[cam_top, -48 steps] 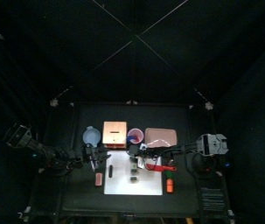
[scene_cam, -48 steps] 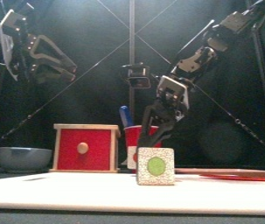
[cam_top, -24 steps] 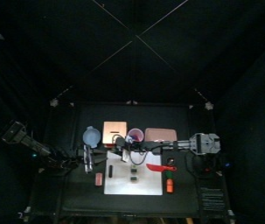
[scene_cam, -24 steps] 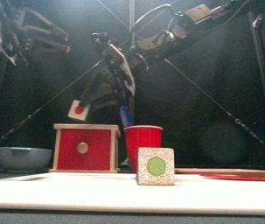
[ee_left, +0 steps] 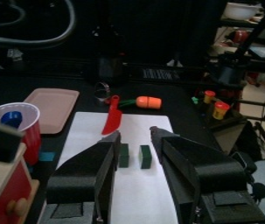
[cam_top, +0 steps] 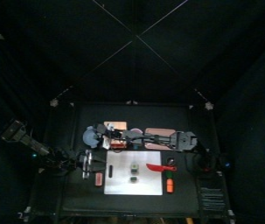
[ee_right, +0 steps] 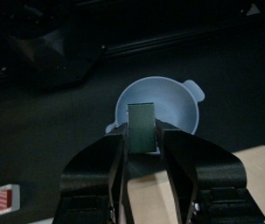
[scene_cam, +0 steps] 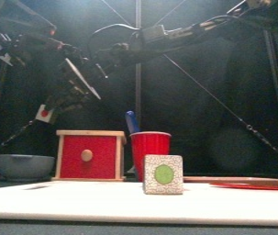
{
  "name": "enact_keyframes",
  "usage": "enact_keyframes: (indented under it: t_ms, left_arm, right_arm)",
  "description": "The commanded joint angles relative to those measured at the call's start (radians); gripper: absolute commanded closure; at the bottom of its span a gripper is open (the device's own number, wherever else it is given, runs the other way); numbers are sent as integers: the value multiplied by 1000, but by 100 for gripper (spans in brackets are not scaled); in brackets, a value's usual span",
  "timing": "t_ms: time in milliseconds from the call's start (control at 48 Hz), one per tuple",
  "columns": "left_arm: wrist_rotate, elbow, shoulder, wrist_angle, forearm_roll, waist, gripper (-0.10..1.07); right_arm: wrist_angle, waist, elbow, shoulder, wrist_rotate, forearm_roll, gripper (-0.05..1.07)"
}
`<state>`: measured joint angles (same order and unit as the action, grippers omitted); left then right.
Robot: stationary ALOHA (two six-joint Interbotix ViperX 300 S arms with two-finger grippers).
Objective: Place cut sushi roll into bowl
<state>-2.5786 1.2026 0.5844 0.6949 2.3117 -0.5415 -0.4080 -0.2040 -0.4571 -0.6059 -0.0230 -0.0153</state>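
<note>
My right gripper (ee_right: pixel 142 133) is shut on a dark piece of cut sushi roll (ee_right: pixel 139 125) and holds it just above the grey-blue bowl (ee_right: pixel 170 94). In the top view the right arm reaches across the middle, and its gripper (cam_top: pixel 101 136) hangs by the bowl (cam_top: pixel 89 136) at the table's left. The front view shows the bowl (scene_cam: pixel 25 166) low at the left with the right gripper (scene_cam: pixel 46 114) above it. Two more pieces (ee_left: pixel 122 156) lie on the white board (ee_left: pixel 87 188). My left gripper (ee_left: pixel 132 140) is open and empty over the board.
A red-handled knife (ee_left: pixel 114 118) lies partly on the board and an orange stick (ee_left: pixel 149 102) past it. A pink tray (ee_left: pixel 51 105), a red cup (scene_cam: pixel 150 147) and a red wooden box (scene_cam: pixel 88 154) stand at the back. One of the sushi pieces on the board, with a green oval (scene_cam: pixel 163 174) on its end, stands in front.
My right arm has swung from over the board across to the left, carrying the sushi piece to above the bowl. The left arm has barely moved.
</note>
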Motion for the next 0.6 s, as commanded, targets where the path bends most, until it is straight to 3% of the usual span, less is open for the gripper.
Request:
enact_keyframes:
  t_ms: [0,229,583]
  left_arm:
    - [0,-15,5,-8,21,-5,22]
    - [2,-15,26,-2,31,-5,22]
    - [2,-11,37,0,38,3,22]
  right_arm:
    - [-57,-11,-130,-14,2,-2,35]
    - [-124,-12,-259,-109,-3,0,35]
    - [-110,-46,-275,-153,-6,-2,30]
